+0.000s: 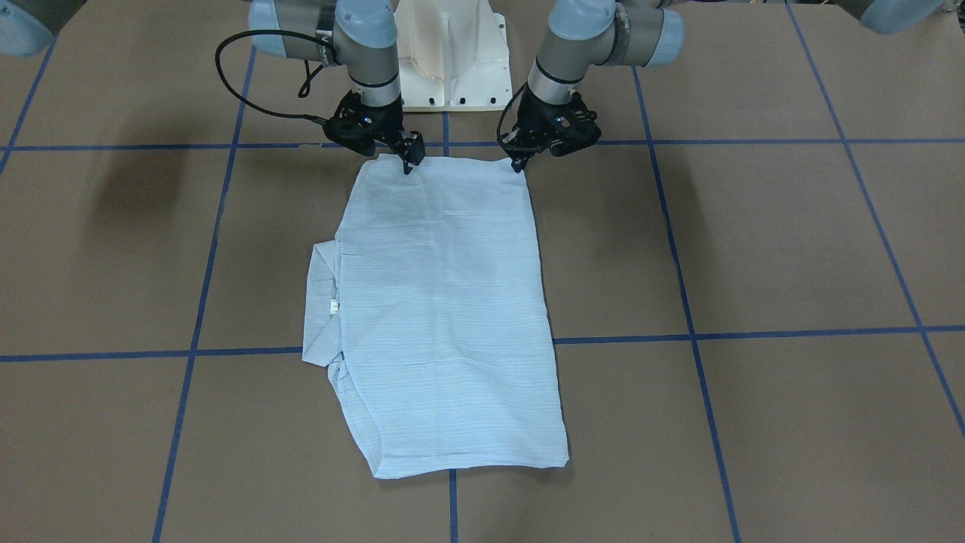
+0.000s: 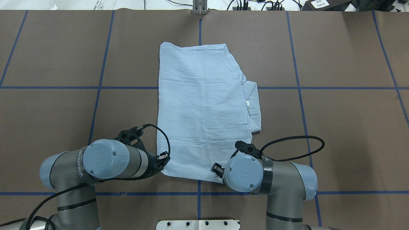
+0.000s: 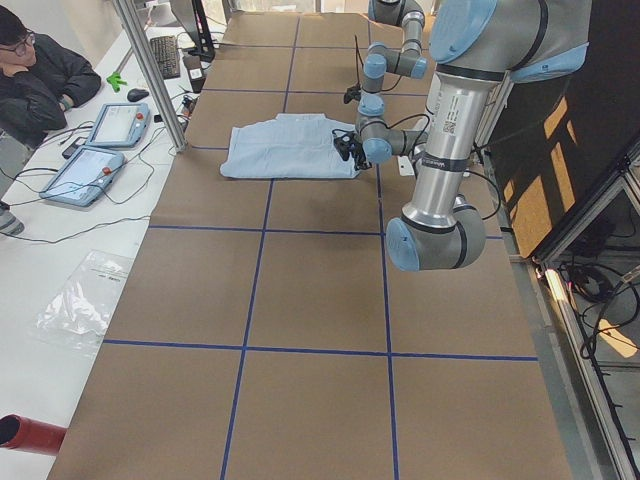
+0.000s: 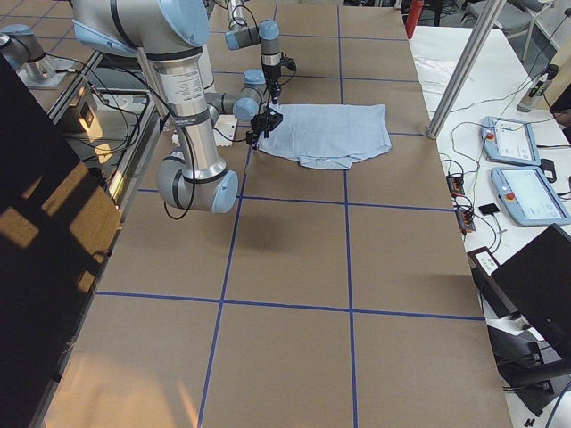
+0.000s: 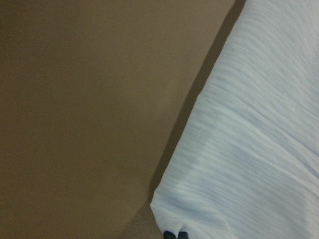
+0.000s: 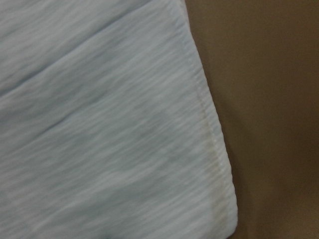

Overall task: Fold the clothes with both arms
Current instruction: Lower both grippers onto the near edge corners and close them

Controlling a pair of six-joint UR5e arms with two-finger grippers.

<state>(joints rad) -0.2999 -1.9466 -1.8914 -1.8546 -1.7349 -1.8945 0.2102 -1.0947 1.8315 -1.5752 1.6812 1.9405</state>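
The light blue striped shirt (image 1: 445, 302) lies folded and flat on the brown table, long axis pointing away from the robot. Its collar (image 1: 320, 302) and small neck label (image 1: 335, 305) stick out on my right side. It also shows in the overhead view (image 2: 201, 105). My left gripper (image 1: 519, 164) (image 2: 164, 157) is at the shirt's near left corner, tips together on the cloth (image 5: 174, 234). My right gripper (image 1: 409, 162) (image 2: 217, 167) is open at the near edge by the right corner. The right wrist view shows only the hemmed corner (image 6: 219, 199); its fingertips are hidden.
The white pedestal base (image 1: 452, 60) stands just behind the grippers. Blue tape lines (image 1: 445, 341) grid the brown table. An operator (image 3: 40, 75) sits beyond the far edge with two tablets (image 3: 105, 125) and a metal post (image 3: 150, 70).
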